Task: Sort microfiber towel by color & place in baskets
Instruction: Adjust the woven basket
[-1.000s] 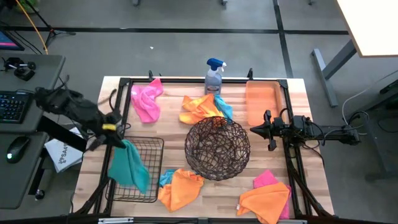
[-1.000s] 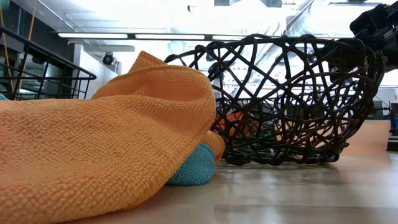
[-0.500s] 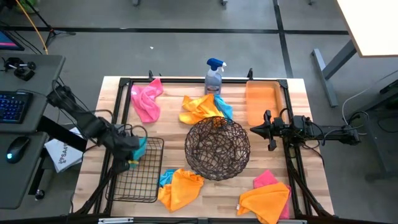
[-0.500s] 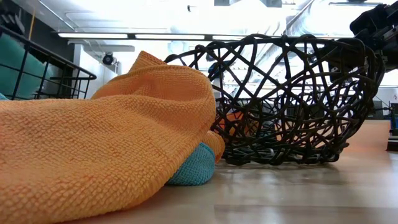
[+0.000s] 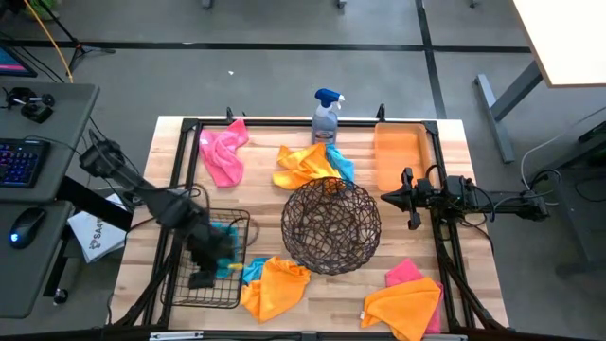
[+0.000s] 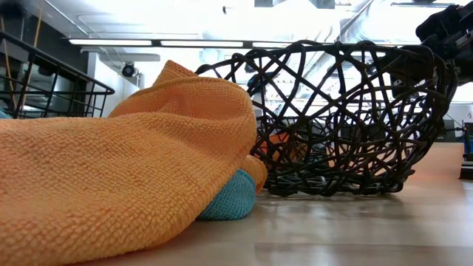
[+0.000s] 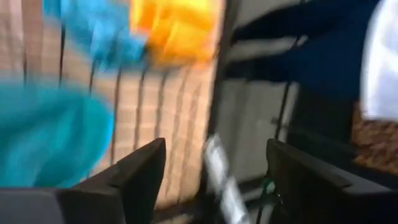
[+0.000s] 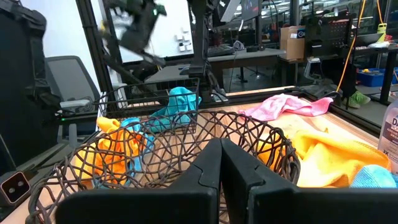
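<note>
My left gripper hangs open over the black wire basket, with nothing between its fingers. A teal towel lies bunched in that basket by its right wall, beside the gripper. My right gripper stays shut, right of the round woven basket. Loose on the table lie a pink towel, an orange and teal pile, an orange towel over a teal one, and a pink and orange pair.
An orange tray stands at the far right of the table. A blue-topped spray bottle stands at the far edge. The orange towel fills the low view's foreground, with the black basket behind it.
My left gripper has carried the hanging teal towel from the table's left edge rightward and toward the near edge, down over the black wire basket. It has opened and let go. The towel has dropped and now lies bunched in the basket.
</note>
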Tool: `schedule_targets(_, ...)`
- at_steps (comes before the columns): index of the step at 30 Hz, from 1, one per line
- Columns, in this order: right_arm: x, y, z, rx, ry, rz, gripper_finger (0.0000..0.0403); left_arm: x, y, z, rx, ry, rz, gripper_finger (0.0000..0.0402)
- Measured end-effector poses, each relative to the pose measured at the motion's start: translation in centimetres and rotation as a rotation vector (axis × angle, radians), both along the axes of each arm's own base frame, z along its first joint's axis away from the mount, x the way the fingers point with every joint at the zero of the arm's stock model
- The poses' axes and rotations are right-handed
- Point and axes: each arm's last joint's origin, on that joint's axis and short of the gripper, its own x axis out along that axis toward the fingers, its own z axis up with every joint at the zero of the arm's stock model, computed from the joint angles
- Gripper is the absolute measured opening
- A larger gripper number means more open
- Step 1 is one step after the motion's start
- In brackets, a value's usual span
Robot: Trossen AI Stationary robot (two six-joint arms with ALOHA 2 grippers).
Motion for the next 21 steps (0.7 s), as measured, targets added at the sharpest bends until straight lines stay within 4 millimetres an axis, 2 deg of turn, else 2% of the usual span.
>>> schedule_targets(4,0.0,0.0,0.0,0.0,0.0,0.0,0.0,4.3,0.9,3.4,0.1,-0.158,0.033,0.0277)
schedule_targets(7,0.0,0.0,0.0,0.0,-0.001,0.0,0.0,7.3,1.2,3.7,0.241,-0.17,-0.027,0.0278)
schedule_targets(10,0.0,0.0,0.0,0.0,0.0,0.0,0.0,9.8,0.9,2.3,0.318,-0.147,-0.15,0.0278)
schedule_targets(14,0.0,0.0,0.0,0.0,0.0,0.0,0.0,11.9,0.2,-0.9,0.319,-0.071,-0.275,0.0278)
schedule_targets(17,0.0,0.0,0.0,0.0,0.0,0.0,0.0,13.1,0.8,-3.0,0.322,0.005,-0.269,0.0278)
schedule_targets(21,0.0,0.0,0.0,0.0,0.0,0.0,0.0,14.5,2.3,-4.8,0.366,0.059,-0.208,0.0278)
